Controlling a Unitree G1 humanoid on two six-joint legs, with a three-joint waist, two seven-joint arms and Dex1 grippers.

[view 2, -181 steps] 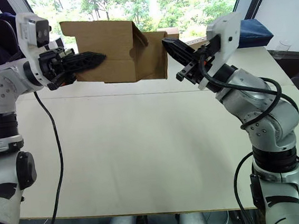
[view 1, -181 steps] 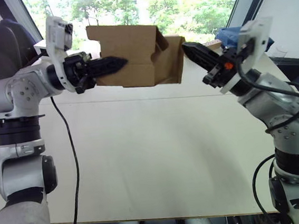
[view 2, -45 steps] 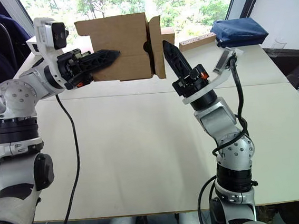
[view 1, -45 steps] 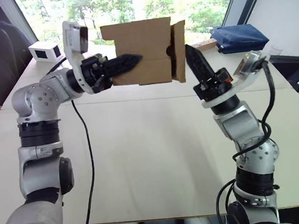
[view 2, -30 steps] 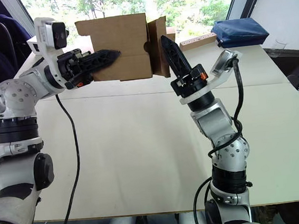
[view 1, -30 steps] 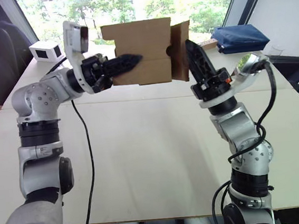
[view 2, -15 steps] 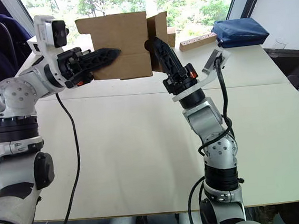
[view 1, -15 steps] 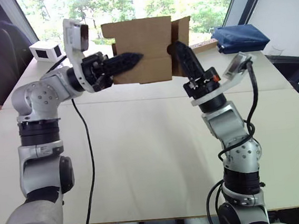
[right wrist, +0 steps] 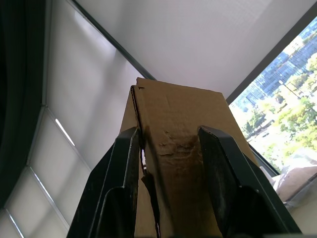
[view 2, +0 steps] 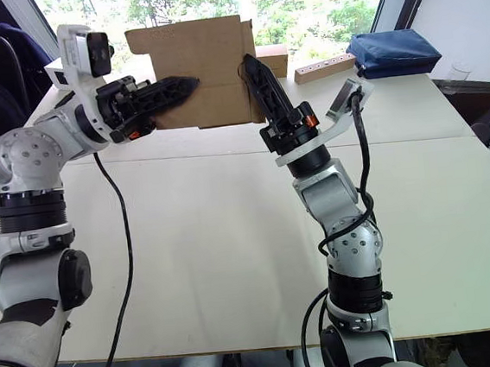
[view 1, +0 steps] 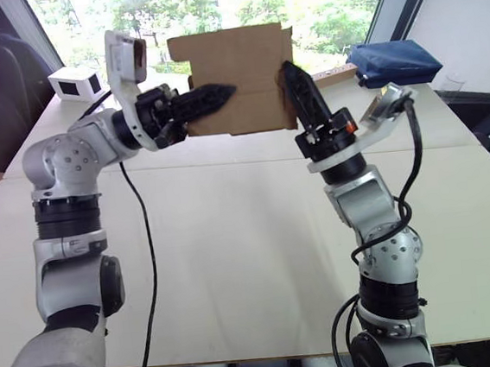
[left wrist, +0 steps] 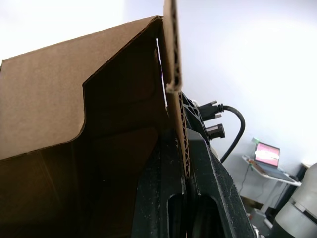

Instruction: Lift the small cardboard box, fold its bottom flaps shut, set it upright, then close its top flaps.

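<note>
The left gripper (view 1: 219, 91) is clamped on one wall of the plain brown corrugated small cardboard box (view 1: 237, 78), a finger (left wrist: 163, 198) on each face of it. The right gripper (view 1: 289, 74) has its jaws parted, straddling a folded flap (right wrist: 181, 163) at the box's right end. That end's interior is hidden. The box hangs high above the pale table (view 1: 233, 237), its open ends facing sideways.

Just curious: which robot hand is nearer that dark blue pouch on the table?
Right. The right hand presses the brown cardboard box's flap beside the dark blue pouch; the left hand clamps the box's far side.
</note>
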